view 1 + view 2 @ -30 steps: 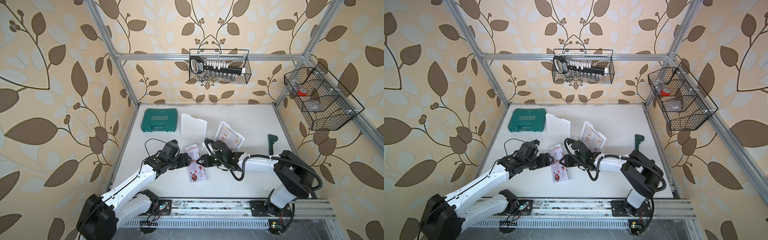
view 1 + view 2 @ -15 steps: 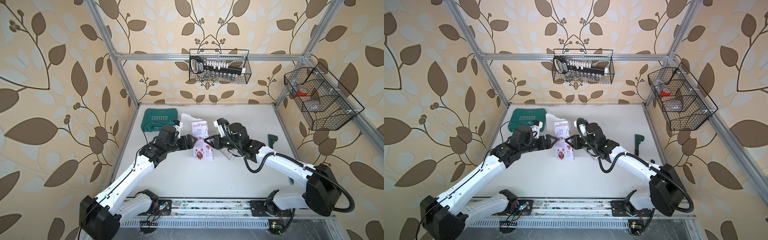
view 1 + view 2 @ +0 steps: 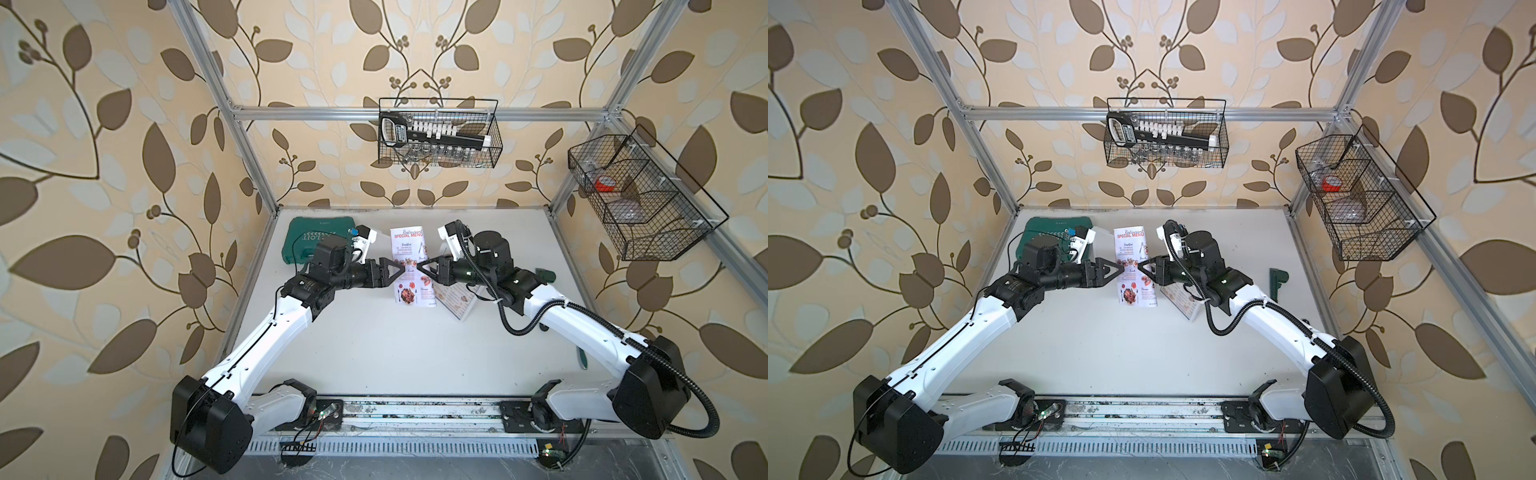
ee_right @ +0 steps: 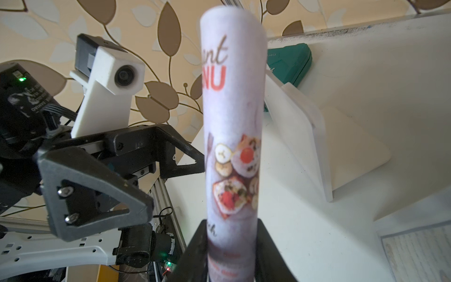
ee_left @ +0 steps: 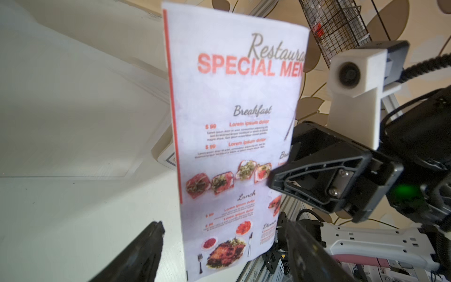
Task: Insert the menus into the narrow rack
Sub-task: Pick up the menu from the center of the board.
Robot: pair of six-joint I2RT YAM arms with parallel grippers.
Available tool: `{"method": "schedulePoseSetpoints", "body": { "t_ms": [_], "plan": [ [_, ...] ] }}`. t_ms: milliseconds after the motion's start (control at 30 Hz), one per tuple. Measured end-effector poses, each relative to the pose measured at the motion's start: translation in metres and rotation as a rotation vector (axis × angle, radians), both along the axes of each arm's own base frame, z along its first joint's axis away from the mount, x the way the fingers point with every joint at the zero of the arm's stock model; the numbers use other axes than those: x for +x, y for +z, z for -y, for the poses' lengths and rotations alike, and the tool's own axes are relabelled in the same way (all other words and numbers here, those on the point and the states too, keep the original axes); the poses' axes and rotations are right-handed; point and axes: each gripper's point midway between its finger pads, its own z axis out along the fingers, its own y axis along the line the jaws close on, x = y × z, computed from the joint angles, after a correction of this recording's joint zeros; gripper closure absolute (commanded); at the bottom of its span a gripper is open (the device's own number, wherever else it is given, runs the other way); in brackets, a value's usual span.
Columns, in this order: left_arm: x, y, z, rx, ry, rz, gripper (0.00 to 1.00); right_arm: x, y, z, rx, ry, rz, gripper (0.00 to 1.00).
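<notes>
In both top views, pinching the Special Menu (image 3: 409, 266) above the table (image 3: 374, 353) with the right gripper (image 3: 419, 269), left gripper (image 3: 402, 271) at its opposite edge. Left wrist: straddling the sheet, fingers (image 5: 146, 256) spread apart. Right wrist: clamping the curled menu between both fingers (image 4: 195, 249).

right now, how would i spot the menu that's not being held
On the white table, look under the right arm. The dark-bordered menu stands at a slant there, partly hidden, unlike the Special Menu held upright in the right gripper.
</notes>
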Motion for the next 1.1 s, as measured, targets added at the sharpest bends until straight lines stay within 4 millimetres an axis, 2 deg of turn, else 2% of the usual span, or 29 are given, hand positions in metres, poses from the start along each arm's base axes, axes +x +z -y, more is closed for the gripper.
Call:
{"method": "schedulePoseSetpoints", "body": {
  "t_ms": [333,433,633,1100],
  "plan": [
    [0.004,0.000,0.004,-0.028,-0.035,0.000,0.20,-0.008,0.012,-0.001,0.026,0.029,0.016,0.68],
    [0.003,0.003,0.007,-0.043,-0.052,0.004,0.24,-0.009,0.015,-0.002,0.036,0.038,0.020,0.68],
    [0.002,0.008,0.010,-0.064,-0.074,0.017,0.40,-0.010,0.015,-0.002,0.039,0.041,0.021,0.68],
    [0.004,0.006,0.004,-0.066,-0.057,0.017,0.60,-0.008,0.018,-0.003,0.050,0.038,0.028,0.67]
  ]
}}
